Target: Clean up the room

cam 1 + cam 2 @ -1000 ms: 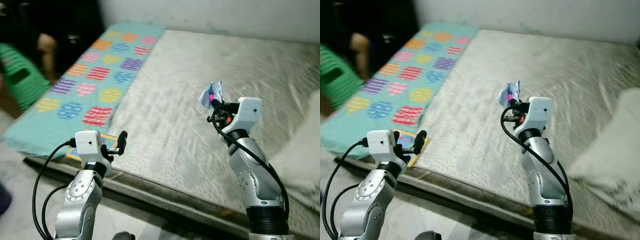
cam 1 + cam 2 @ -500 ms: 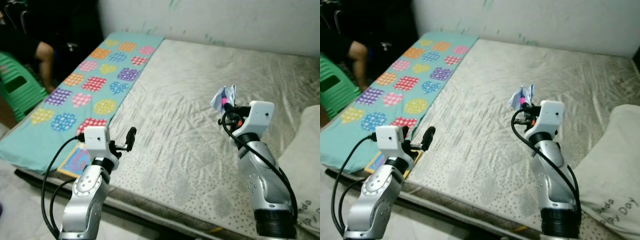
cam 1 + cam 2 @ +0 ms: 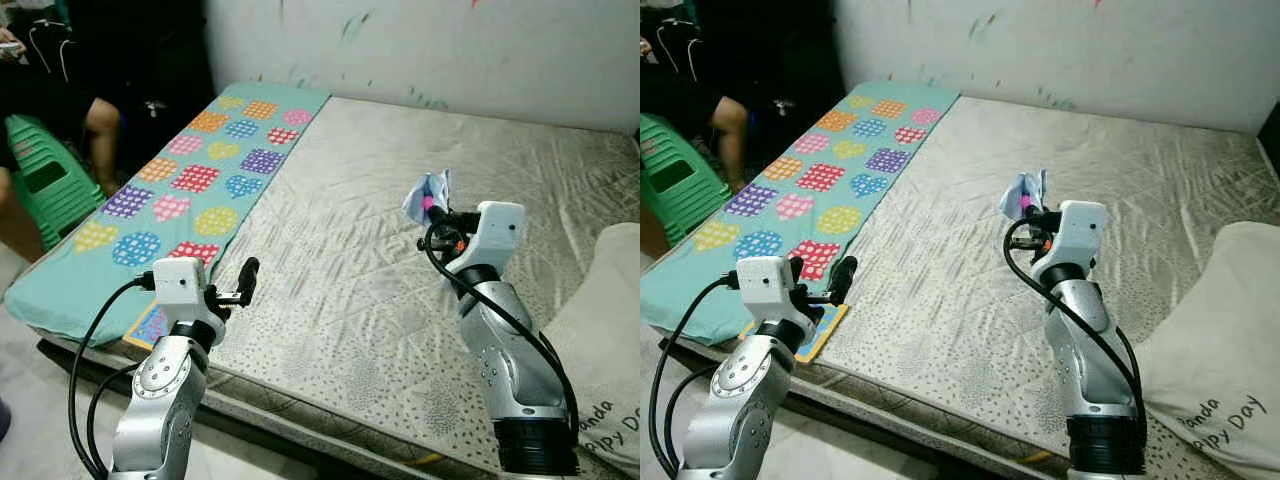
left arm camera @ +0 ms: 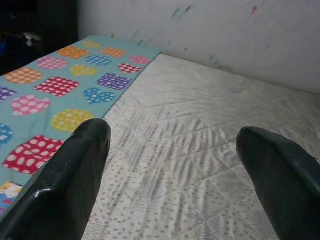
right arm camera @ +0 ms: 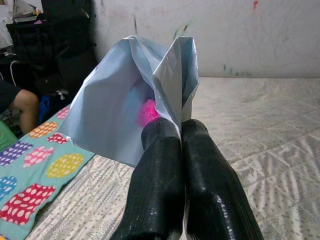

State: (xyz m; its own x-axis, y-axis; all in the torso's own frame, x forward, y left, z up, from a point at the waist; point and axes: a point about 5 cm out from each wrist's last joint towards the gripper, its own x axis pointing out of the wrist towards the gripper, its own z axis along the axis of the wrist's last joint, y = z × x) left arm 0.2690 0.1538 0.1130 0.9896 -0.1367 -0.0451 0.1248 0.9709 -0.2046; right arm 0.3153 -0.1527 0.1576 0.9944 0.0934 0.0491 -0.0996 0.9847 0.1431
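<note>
Bare mattress (image 3: 380, 250) — wide open between wall and near edge. Right gripper (image 3: 432, 212) pinches a crumpled blue wrapper (image 3: 424, 192), held above mid-mattress, long axis upright. Left gripper (image 3: 247, 277) spread, at near edge beside patterned mat (image 3: 190, 180).

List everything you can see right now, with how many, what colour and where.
Mattress: one, grey-beige, fills the middle.
Patterned mat: one, teal with coloured hearts and squares, along the mattress's left side.
Pillow: one, off-white, right edge.
Booklet: one, colourful, at the mattress's near left corner.
Stool: one, green, far left.
Person: one, dark clothes, seated far left.
Paper scrap: one, pale blue with pink, pinched in the right gripper.
Left gripper: open, above the mattress's near left edge.
</note>
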